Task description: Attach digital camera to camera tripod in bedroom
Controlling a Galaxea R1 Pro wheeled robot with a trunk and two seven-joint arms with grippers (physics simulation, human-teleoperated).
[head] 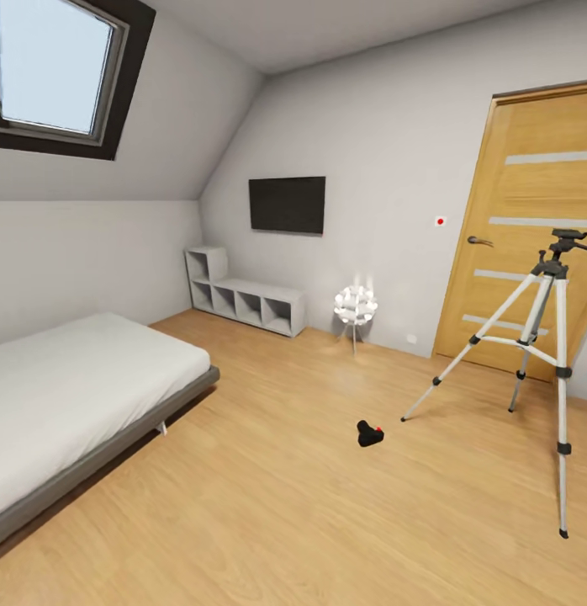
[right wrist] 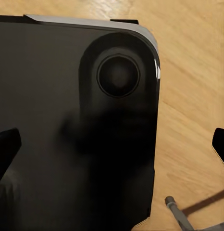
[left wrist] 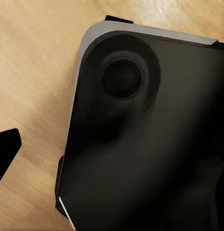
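- Head view, leftmost: skylight (head: 54,67) in the sloped ceiling; below it the grey bed (head: 75,396), lying along the left wall of the bedroom.
- Back wall, moving right: white cube shelves (head: 243,299), dark wall screen (head: 287,204) above them, then a small white spiky lamp (head: 356,305) standing on the wood floor (head: 285,522).
- Digital camera (head: 370,433): lies on the bare floor in mid-room, red dot showing, well apart from the bed. Neither of my claws is anywhere near it in this view.
- Camera tripod (head: 546,337): stands upright to the right of the camera, legs spread, nearest foot just beside it but not touching. Head and pan handle sit in front of the wooden door (head: 537,236). Nothing is mounted on the head.
- Left wrist view: looks down at my own dark base plate (left wrist: 150,144) over wood floor. One dark fingertip (left wrist: 6,149) of my left claw enters at the frame edge; the other tip is out of frame, so I cannot tell how far the claw is open or whether it holds anything.
- Right wrist view: same dark base (right wrist: 73,144), and here both fingertips (right wrist: 6,144) of my right claw (right wrist: 112,149) show at opposite frame edges, spread wide, nothing between them.
- Right wrist view also catches a grey rod end (right wrist: 177,211) by the base; I cannot identify it.
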